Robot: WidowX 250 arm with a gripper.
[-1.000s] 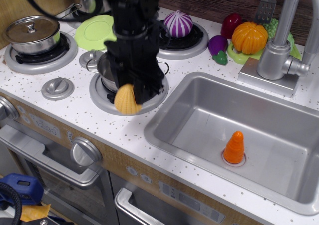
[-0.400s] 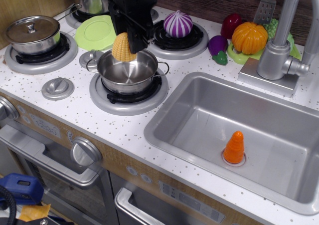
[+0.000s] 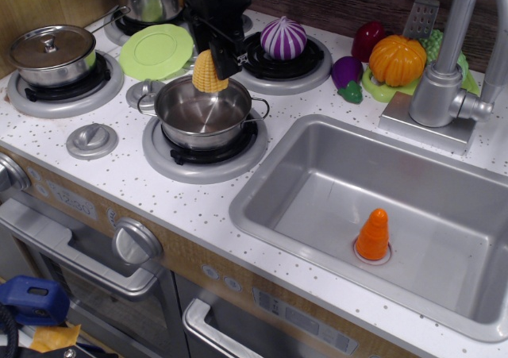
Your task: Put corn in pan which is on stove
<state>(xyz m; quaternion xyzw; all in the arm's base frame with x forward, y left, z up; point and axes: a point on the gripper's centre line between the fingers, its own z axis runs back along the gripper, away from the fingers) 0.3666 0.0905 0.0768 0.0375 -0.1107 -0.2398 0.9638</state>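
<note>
The yellow ribbed corn [image 3: 209, 72] hangs wide end down from my black gripper [image 3: 217, 59], which is shut on it. It is held just above the far rim of the pan [image 3: 203, 113], a small shiny steel pot with two loop handles. The pan stands on the front middle burner [image 3: 204, 150] of the white speckled stove [image 3: 111, 179] and its bowl is empty. My arm comes down from the top of the view and hides part of the back burner.
A lidded steel pot [image 3: 51, 52] sits on the left burner. A green plate [image 3: 155, 50], purple onion [image 3: 283, 37], orange pumpkin [image 3: 396, 59] and faucet [image 3: 451, 72] stand behind. The sink [image 3: 373, 215] on the right holds an orange cone [image 3: 372, 235].
The gripper has lifted the corn from in front of the pan, carried it back over the pan, and now holds it slightly further right and higher above the far rim.
</note>
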